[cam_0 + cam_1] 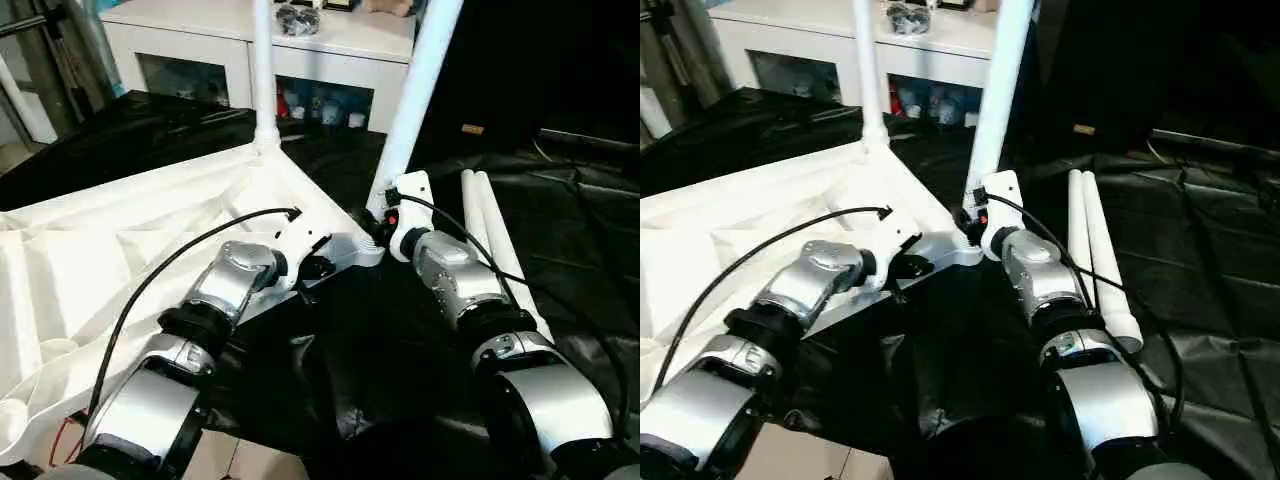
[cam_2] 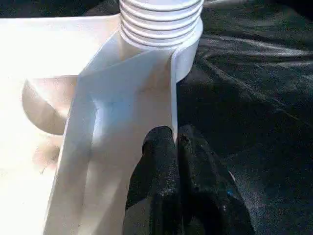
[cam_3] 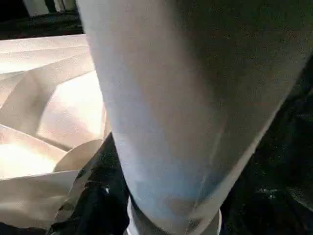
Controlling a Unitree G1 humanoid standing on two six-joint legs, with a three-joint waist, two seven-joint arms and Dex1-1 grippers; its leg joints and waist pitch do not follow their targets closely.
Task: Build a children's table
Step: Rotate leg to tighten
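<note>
Your left gripper (image 2: 176, 142) had its jaws closed on the white rim of the tabletop (image 1: 120, 250) just short of the corner socket (image 2: 188, 54), pinching it with one finger on each side. Your right gripper (image 1: 385, 222) had its jaws about half apart, set around the base of the tilted leg (image 1: 415, 90), though whether they truly clamped it I could not tell; the right wrist view was mostly tube. That leg rose from the near corner socket leaning toward 1 o'clock, its threaded end (image 2: 161, 19) partly showing above the socket, so I judged it not yet screwed home. The tabletop lay upside down, ribs up, across the left of the black-draped table (image 1: 560, 220), reaching out toward 9 o'clock. A second leg (image 1: 263, 70) stood upright in the far corner at about 12 o'clock, and two spare legs (image 1: 490, 240) lay side by side on the cloth at about 2 o'clock from your right gripper. What could have gone wrong: turning the leg while it leaned would likely have cross-threaded it or popped it out; the closed left jaws gripped only the rim, so the top might have slid or lifted; a freed leg could have toppled onto the spare legs.
</note>
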